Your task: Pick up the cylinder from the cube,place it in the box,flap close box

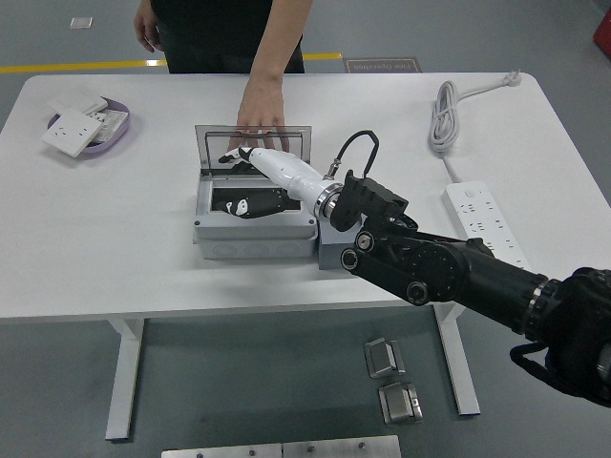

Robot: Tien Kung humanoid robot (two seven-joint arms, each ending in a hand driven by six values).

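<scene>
Bright, even overhead light, soft shadows; box [254, 205] interior perhaps too dark.

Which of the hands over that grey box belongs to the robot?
The white hand reaching in from the right on a black arm. The person's hand comes from the far side, resting on the box's open lid.
</scene>
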